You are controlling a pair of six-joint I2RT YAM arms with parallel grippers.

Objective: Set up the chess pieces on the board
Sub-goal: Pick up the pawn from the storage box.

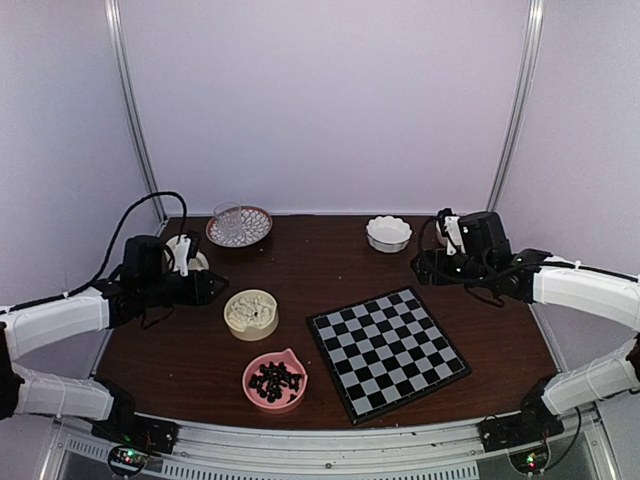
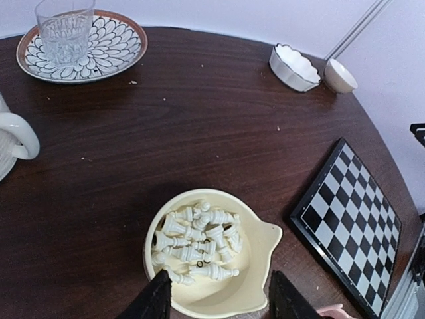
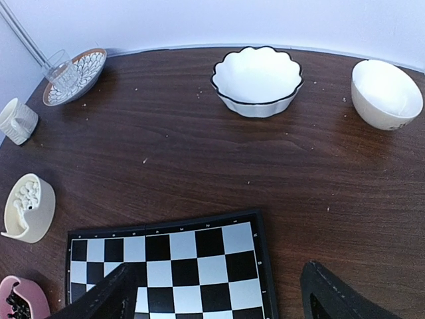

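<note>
The board [image 1: 387, 350] lies flat at the front right of the table, its squares bare. The cream-white chess pieces [image 2: 196, 242] lie heaped in a cream spouted bowl [image 2: 265, 246] left of the board. Black chess pieces [image 1: 275, 381] fill a pink bowl [image 1: 250, 392] near the front edge. My left gripper [image 2: 222, 302] hovers over the near rim of the cream bowl, open, with nothing between its fingers. My right gripper [image 3: 216, 299] hangs open and empty above the board's far edge [image 3: 179, 266]. In the top view the left gripper [image 1: 205, 285] sits left of the cream bowl [image 1: 251, 313], and the right gripper [image 1: 425, 265] is behind the board.
A patterned plate [image 1: 238, 226] carrying a drinking glass [image 2: 64, 30] stands at the back left, with a white mug [image 1: 185, 255] beside it. A scalloped white bowl [image 3: 257, 80] and a small cream bowl [image 3: 385, 93] stand at the back right.
</note>
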